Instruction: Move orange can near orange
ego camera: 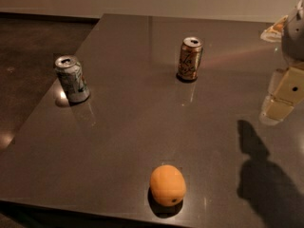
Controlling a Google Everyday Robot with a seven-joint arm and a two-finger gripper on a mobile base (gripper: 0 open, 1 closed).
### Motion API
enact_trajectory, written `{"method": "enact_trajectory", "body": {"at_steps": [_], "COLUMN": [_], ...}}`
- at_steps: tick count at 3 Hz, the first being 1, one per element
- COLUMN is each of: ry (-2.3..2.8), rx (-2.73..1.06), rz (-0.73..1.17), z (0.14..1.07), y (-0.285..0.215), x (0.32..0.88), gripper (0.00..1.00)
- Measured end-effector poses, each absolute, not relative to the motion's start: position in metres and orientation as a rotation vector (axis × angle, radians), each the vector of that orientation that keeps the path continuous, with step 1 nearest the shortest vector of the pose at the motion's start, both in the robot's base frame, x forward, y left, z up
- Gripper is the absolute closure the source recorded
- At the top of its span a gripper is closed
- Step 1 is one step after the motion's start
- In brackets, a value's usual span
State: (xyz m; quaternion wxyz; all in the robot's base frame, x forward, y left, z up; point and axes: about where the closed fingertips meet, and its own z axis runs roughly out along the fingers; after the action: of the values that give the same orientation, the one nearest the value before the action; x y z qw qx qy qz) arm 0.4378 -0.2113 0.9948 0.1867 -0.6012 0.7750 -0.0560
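Note:
The orange can stands upright on the dark table, toward the back and a little right of centre; it has orange-brown sides, pale script and a silver top. The orange lies near the table's front edge, well in front of the can. My gripper hangs at the right edge of the view, above the table, to the right of the can and apart from it. It holds nothing that I can see.
A silver-white can with green markings stands upright near the table's left edge. The arm's shadow falls on the front right of the table. Dark floor lies beyond the left edge, a pale wall behind.

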Motion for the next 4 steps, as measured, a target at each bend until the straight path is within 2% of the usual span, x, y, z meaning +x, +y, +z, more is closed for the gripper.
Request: {"method": "enact_trajectory", "body": {"at_steps": [2, 4], "ry": [2.217, 2.349], "rx": [-1.617, -1.240], "rz": [-0.137, -0.151], "z": [0.993, 0.971], "y": [-0.206, -0.193], "x": [0.458, 0.566], "gripper": [0.00, 0.00]}}
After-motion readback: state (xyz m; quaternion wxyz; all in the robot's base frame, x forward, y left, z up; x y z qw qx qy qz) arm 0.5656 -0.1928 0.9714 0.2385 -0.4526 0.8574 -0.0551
